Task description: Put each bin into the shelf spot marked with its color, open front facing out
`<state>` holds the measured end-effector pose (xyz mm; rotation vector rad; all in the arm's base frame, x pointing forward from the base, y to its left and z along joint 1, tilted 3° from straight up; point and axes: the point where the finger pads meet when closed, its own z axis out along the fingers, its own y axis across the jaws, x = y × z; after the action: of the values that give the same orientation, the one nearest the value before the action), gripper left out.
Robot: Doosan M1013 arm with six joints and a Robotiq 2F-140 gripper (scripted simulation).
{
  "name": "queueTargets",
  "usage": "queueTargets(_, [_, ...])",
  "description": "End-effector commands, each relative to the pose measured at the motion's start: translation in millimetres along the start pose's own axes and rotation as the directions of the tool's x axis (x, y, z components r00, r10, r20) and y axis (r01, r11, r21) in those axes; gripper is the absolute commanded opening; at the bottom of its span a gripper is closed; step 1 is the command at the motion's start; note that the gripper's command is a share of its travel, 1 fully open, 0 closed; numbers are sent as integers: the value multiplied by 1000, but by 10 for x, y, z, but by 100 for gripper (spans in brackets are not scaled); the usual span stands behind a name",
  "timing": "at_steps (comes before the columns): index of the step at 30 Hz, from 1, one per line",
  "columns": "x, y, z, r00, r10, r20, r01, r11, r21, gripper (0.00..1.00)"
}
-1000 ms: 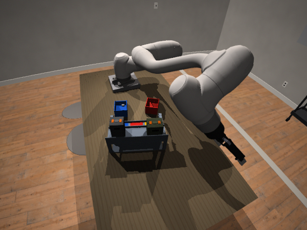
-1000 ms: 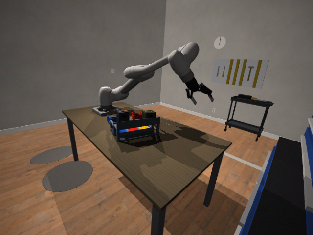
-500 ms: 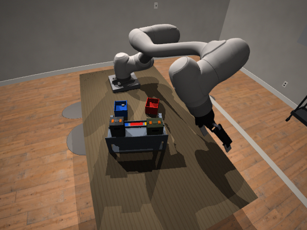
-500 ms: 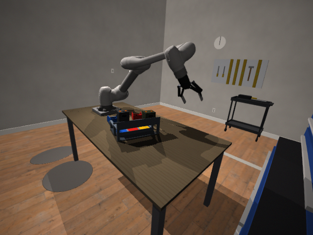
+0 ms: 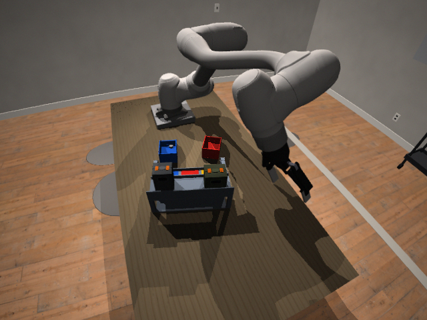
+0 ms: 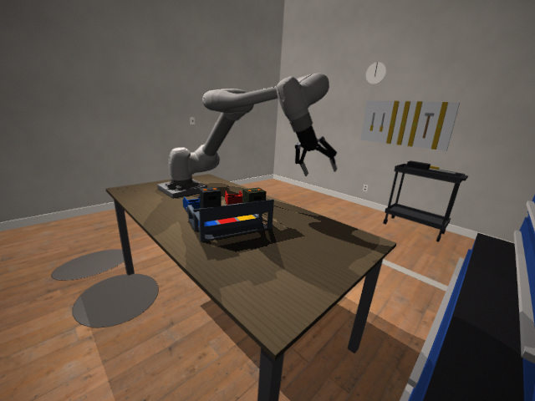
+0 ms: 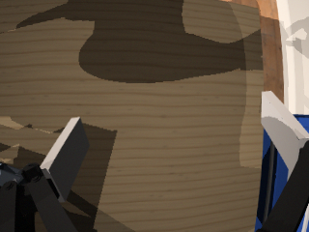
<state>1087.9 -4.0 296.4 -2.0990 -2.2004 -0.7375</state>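
On our counter, the blue bin, then the red bin, stand behind the shelf; we have both left to place. Rightmost, our claw is spread wide, holding nothing.

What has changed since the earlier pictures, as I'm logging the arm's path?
The arm has swung its open hand inward from beyond the table's long edge, toward the shelf; in the exterior view it moved left. Nothing was visibly taken hold of or let go. The blue bin, the red bin and the shelf stayed put.
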Motion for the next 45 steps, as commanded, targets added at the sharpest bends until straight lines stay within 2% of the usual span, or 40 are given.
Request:
queueTargets(1, [3,-413,-105,998,-49,43,48,998,30,100])
queueTargets(15, [-10,-1544,-345,975,-186,122,168,975,146,100])
queueTargets(17, [-10,-1544,-345,975,-186,122,168,975,146,100])
queueTargets(18, [-14,-1794,-393,967,-216,133,192,966,171,100])
queueTargets(32, [-49,-2971,-596,921,-354,164,298,909,290,100])
queueTargets(34, [-49,-2971,-596,921,-354,164,298,909,290,100])
queueTargets(35, [-59,-3227,-636,908,-384,166,320,893,316,100])
queueTargets(45, [-99,-4070,-755,864,-476,161,385,833,396,100])
